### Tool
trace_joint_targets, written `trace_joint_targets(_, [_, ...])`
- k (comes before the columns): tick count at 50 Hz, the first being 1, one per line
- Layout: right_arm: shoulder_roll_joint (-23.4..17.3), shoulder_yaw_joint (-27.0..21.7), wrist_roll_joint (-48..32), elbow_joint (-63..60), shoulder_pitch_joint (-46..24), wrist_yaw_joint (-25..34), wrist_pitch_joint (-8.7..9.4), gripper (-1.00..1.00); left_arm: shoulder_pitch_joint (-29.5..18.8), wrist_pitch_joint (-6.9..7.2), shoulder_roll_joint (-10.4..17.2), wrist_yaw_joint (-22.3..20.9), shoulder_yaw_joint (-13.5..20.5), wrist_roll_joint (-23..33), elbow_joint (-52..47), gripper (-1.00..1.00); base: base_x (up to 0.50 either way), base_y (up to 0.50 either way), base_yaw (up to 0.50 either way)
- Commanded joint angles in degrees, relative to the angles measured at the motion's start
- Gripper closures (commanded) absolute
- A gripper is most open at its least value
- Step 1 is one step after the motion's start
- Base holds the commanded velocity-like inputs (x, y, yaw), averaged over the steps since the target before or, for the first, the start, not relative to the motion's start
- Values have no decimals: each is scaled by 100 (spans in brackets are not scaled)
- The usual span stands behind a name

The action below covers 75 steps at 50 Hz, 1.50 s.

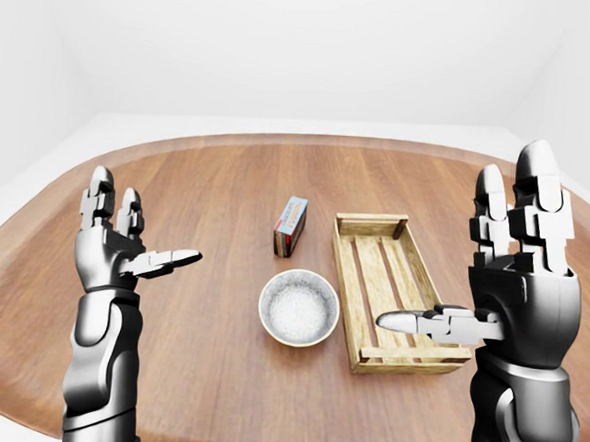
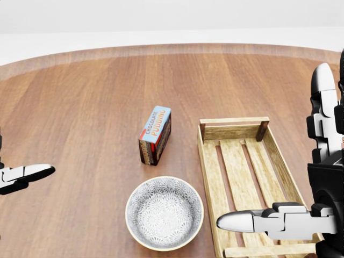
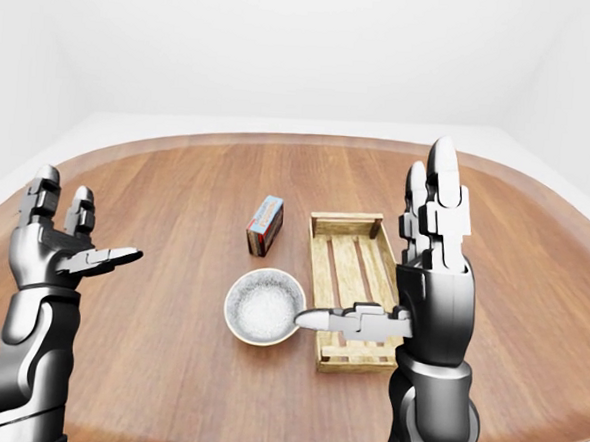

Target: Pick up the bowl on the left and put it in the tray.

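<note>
Left hand (image 1: 123, 241) and right hand (image 1: 508, 264) both raised above the tabletop (image 1: 196, 195), fingers spread wide, holding and touching nothing; patterned bowl (image 2: 164, 213) upright on the wood just left of the slatted wooden tray (image 2: 244, 177), below the pudding box (image 2: 156, 135).

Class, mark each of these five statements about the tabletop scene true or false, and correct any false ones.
1. The bowl sits on the table, to the left of the tray in the head view. True.
2. The bowl is inside the tray. False: it is outside, beside the tray's left wall.
3. The right hand is closed around the bowl. False: its fingers are open and hold nothing.
4. The pudding box stands above the bowl in the head view. True.
5. The left hand is holding the pudding box. False: it is open, well to the left of the box.
</note>
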Motion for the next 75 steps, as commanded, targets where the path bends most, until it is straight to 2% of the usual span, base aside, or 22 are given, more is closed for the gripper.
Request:
trace_joint_targets(1, [18,41,30,273,28,30,0,-100,53,0,-136,82,-275,382,361,-100,50,-1,0])
trace_joint_targets(19, [27,-66,73,253,-147,-74,0,-100,24,0,-112,127,-254,353,191,-100,43,-1,0])
trace_joint_targets(26, [-151,247,-480,131,-217,116,0,-100,21,0,-113,134,-245,350,156,-100,0,0,0])
trace_joint_targets(28, [-277,540,-888,78,-128,310,0,-100,16,0,-116,138,-250,352,152,-100,0,0,0])
trace_joint_targets(34, [-290,926,-1598,108,50,657,0,-100,54,0,-152,86,-275,391,301,-100,0,0,0])
trace_joint_targets(42, [-251,1210,-2277,245,263,875,0,-100,71,0,-151,87,-262,373,243,-100,0,0,0])
trace_joint_targets(55, [-288,1706,-3121,374,565,1054,0,-100,51,0,-127,125,-239,353,135,-100,0,0,0])
trace_joint_targets(75, [-352,2228,-3629,1049,694,1048,0,-100,6,0,-91,166,-207,312,101,-100,0,0,0])
